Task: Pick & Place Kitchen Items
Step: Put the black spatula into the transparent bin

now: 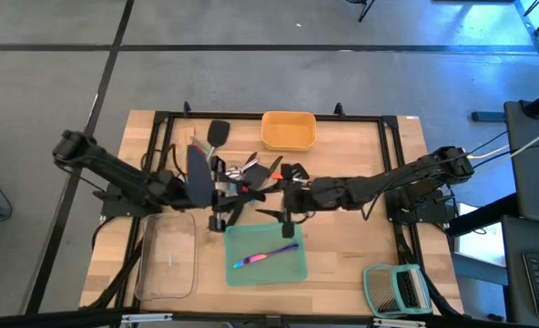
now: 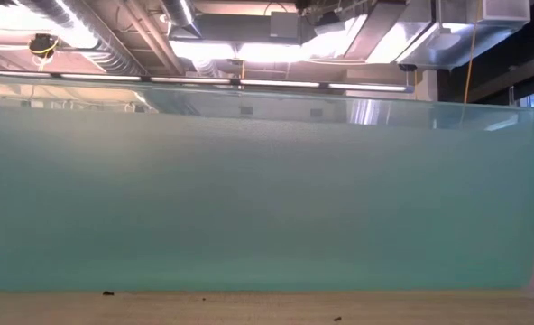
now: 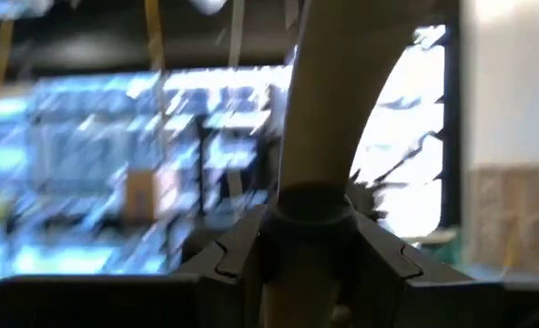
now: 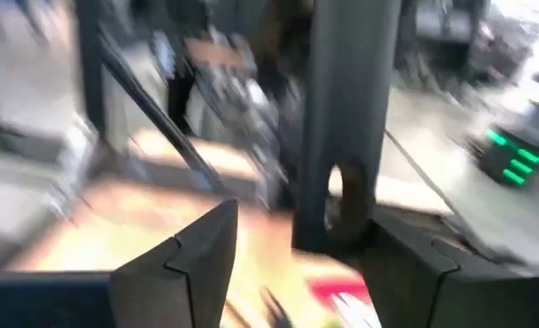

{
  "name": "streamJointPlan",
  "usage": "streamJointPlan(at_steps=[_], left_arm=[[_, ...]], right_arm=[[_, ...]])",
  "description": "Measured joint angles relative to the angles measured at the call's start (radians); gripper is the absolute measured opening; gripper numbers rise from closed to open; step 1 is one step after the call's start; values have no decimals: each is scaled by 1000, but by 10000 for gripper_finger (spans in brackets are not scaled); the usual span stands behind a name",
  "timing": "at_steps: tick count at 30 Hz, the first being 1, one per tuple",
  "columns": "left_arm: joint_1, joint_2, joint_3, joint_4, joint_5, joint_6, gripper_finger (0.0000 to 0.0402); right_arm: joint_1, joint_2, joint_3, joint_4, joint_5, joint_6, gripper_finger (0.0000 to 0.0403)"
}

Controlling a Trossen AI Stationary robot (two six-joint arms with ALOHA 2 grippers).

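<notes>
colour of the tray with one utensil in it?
Teal tray, best seen in the high view.

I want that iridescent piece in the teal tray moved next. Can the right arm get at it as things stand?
Probably not straight away. The right gripper hovers just beyond the teal tray, and nothing covers the iridescent piece, but a dark handle stands between its fingers, which it is only now letting go of.

- It was a lab or workshop hall, not a home.
- Exposed ceiling ducts [image 2: 96,36] ran overhead.
- The wooden table [image 1: 342,264] stood on taped concrete floor [image 1: 251,82].
</notes>
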Motion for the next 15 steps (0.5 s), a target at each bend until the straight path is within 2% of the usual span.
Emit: streamJointPlan(at_steps=[3,6,9,12,15], left_arm=[[-33,-44,75,-300,-132,-116,107],[-57,-57,154,-611,-197,-336,107],[-74,-61,233,-922,-196,-664,107],[-82,-61,292,-1205,-145,-1007,107],[-99,-60,320,-1349,-85,-1297,107]], right_arm=[[7,0,81,-190,129,-48,215],[7,-2,138,-308,235,-56,215],[-8,-12,184,-430,301,-52,215],[-39,-22,214,-528,303,-18,215],[-73,-37,223,-610,290,34,215]])
